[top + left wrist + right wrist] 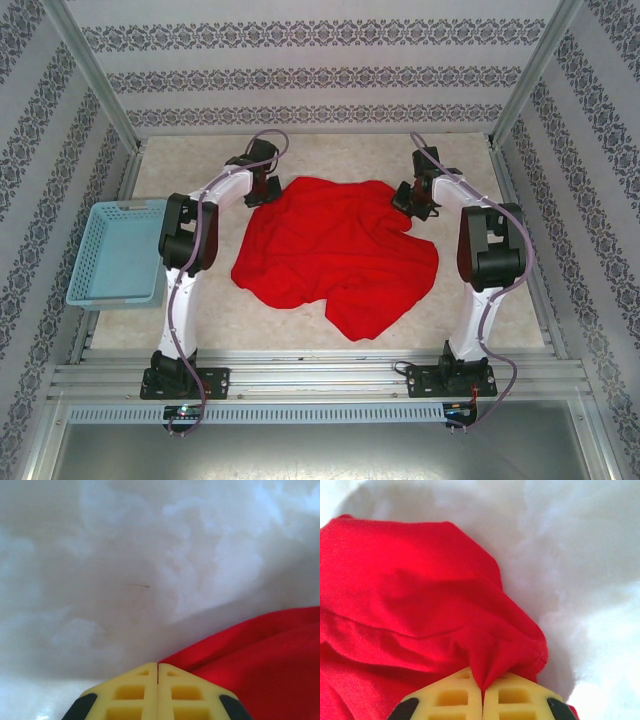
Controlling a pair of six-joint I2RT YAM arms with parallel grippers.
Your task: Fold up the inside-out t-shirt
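The inside-out t-shirt (335, 255) is a plain bright red cloth lying crumpled in a broad heap in the middle of the table. My left gripper (262, 190) is at its far left corner. In the left wrist view the yellow fingers (130, 692) are pressed together, a thin red sliver shows in the seam of the left gripper (158, 666), and the t-shirt's edge (270, 655) runs off to the right. My right gripper (408, 203) is at the far right corner, and in its wrist view the right gripper (483, 685) pinches a gathered fold of the t-shirt (410, 595).
A light blue mesh basket (118, 252) stands at the table's left edge, beside the left arm. Pale tabletop (330, 150) lies beyond the shirt up to the patterned back wall. Metal rails (320, 375) run along the near edge.
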